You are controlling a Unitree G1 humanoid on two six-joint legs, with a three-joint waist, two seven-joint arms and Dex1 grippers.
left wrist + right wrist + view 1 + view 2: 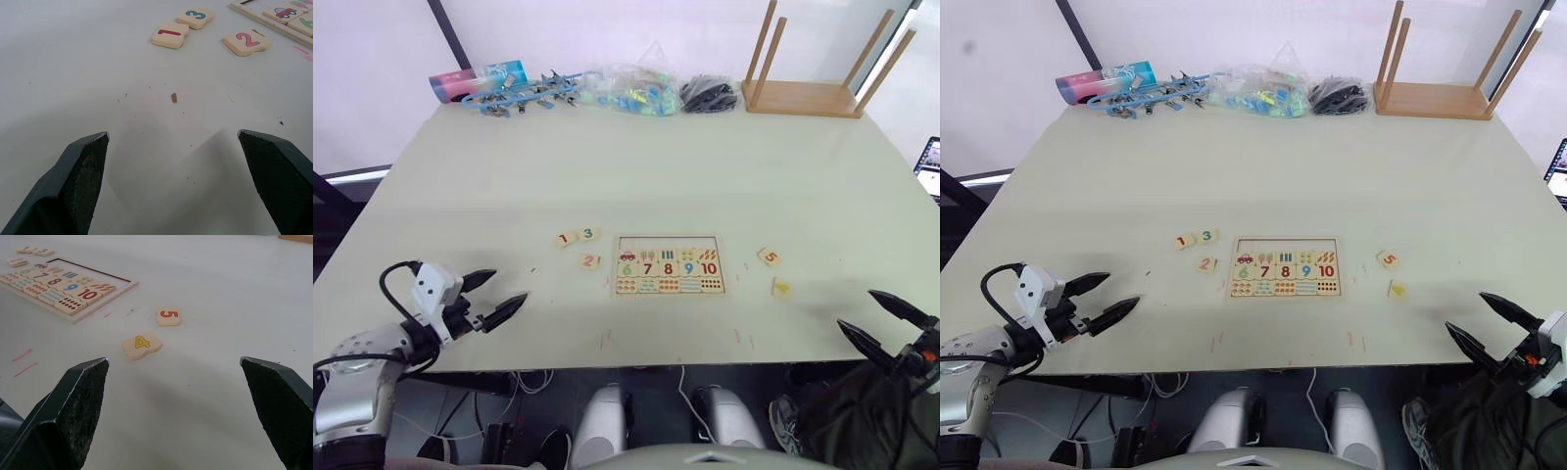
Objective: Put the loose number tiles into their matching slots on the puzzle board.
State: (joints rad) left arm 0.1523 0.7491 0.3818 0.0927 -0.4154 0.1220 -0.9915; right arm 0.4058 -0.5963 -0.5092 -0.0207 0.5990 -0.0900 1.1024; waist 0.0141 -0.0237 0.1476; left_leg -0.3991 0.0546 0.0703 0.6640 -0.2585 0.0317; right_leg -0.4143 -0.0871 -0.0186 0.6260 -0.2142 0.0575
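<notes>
Flanking the puzzle board [668,264], left gripper [493,298] and right gripper [883,321] hover wide apart, empty, beside loose number tiles [578,236]

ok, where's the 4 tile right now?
The 4 tile lies on the table right of the puzzle board, just below the 5 tile, ahead of the right gripper.

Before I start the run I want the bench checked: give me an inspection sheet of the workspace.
Surface: pale table, small specks and pink marks near the front edge.
Job's things: puzzle board at centre; tiles 1, 3, 2 lie to its left, 5 and 4 to its right; none slotted.
Clutter: blue tube, bagged parts, black bundle, upturned stool along the far edge.
Grippers: left gripper open, empty; right gripper open, empty.
Cables: black cable on the left wrist.
Surroundings: a screen's edge at right.
</notes>
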